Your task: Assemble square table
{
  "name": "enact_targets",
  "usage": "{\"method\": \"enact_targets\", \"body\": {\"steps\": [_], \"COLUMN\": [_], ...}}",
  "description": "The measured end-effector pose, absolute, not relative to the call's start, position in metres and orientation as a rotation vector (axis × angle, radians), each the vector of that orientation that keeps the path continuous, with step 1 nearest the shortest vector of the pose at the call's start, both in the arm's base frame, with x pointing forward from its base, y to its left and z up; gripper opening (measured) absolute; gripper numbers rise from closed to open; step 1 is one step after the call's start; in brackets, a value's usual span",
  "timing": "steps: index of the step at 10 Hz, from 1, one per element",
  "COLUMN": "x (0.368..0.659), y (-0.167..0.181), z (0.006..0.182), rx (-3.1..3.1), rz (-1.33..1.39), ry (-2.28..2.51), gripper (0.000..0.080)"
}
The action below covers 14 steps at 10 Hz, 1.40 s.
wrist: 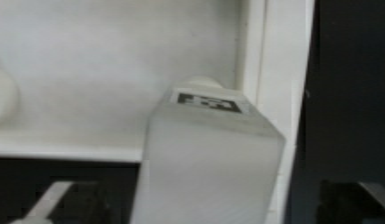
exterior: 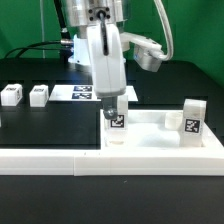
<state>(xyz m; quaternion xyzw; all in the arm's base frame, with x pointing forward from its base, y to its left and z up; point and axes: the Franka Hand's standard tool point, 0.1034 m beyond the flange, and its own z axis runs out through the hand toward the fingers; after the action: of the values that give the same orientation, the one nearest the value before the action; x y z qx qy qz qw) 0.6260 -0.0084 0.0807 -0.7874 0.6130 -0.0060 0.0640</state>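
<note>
In the exterior view, the marker board (exterior: pixel 84 92) lay at ten o'clock of the gripper (exterior: pixel 113 104). Two spare legs (exterior: pixel 38 94) lay farther out at nine, and the L-shaped rail (exterior: pixel 60 160) ran across six. An upright leg (exterior: pixel 116 124) on the square table slab (exterior: pixel 150 138) stood between the spread jaws, with one finger (wrist: pixel 47 205) clear of it. A second upright leg (exterior: pixel 192 118) stood at three o'clock.

1. The arm (exterior: pixel 84 14) has glossy white shells with grey metallic sections at the wrist joint.
2. The gripper (exterior: pixel 112 100) has a long, white, box-shaped housing with rounded edges.
3. The side module (exterior: pixel 148 55) is a white-and-grey block fixed beside the wrist.
4. The cable (exterior: pixel 163 20) is thin and white and runs in a curve above the side module.
5. One finger (wrist: pixel 47 205) shows as a narrow dark grey bar. Its surface detail is blurred.
</note>
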Motion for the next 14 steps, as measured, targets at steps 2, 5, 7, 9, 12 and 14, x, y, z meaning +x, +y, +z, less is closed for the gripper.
{"method": "enact_targets", "body": {"steps": [2, 5, 7, 9, 12, 14], "x": [0.6227, 0.6228, 0.6211, 0.6171, 0.6172, 0.6172], "y": [-0.0008, -0.0025, -0.0073, -0.0063, -0.0074, -0.0069], "z": [0.0747, 0.0749, 0.0737, 0.0708, 0.0708, 0.0707], "rx": [-2.675, -2.800, -2.991, -3.073, -3.068, -3.044], "rz": [-0.067, -0.085, -0.116, -0.098, -0.096, -0.087], "ry": [1.387, 1.130, 0.571, 0.045, 0.141, 0.375], "gripper": [0.0642, 0.0649, 0.0649, 0.0649, 0.0596, 0.0416]}}
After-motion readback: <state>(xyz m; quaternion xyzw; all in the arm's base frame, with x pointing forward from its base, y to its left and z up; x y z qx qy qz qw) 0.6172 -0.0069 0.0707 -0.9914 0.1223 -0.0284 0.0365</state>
